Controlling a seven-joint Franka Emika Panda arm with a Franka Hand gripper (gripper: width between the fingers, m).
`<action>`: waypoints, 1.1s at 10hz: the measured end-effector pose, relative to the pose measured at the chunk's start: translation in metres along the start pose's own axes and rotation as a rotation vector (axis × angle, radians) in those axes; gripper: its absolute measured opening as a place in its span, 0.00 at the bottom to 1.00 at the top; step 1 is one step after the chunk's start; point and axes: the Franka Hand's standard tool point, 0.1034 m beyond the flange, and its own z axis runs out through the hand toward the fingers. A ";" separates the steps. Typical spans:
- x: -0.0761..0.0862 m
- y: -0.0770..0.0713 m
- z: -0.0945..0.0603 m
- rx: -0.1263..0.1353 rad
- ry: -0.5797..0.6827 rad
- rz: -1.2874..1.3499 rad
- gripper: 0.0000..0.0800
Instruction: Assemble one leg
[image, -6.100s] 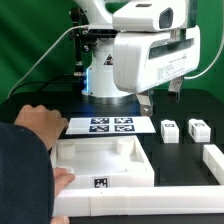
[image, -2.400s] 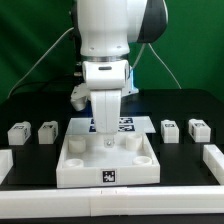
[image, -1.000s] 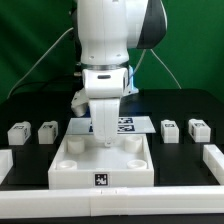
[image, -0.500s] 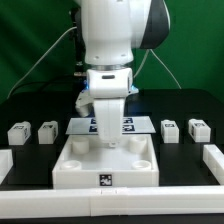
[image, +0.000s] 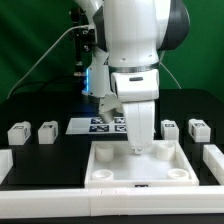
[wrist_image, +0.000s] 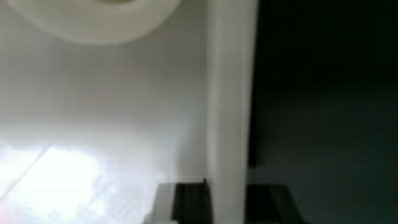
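Several small white legs with tags stand on the black table: two at the exterior view's left (image: 17, 131) (image: 47, 130) and two at its right (image: 170, 128) (image: 198, 128). My gripper (image: 138, 150) points straight down and is shut on the rear wall of the large white tabletop (image: 112, 170), close to the inner right-hand leg. In the wrist view my gripper (wrist_image: 230, 192) has its two dark fingers (wrist_image: 191, 205) on either side of the tabletop's white rim (wrist_image: 228, 110). A round corner socket (wrist_image: 111, 18) shows beside the rim.
The marker board (image: 98, 125) lies behind the tabletop. White raised blocks sit at the exterior view's left edge (image: 5, 160) and right edge (image: 212, 158). A long white bar (image: 60, 205) runs along the front. The arm's body hides the table's rear middle.
The arm has swung to the exterior view's right, and the tabletop has slid that way with the gripper. The legs have not moved.
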 end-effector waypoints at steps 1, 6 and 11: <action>0.010 0.003 0.001 0.009 0.003 -0.003 0.08; 0.033 0.003 0.003 0.010 0.006 -0.015 0.08; 0.032 0.003 0.004 0.009 0.006 -0.013 0.36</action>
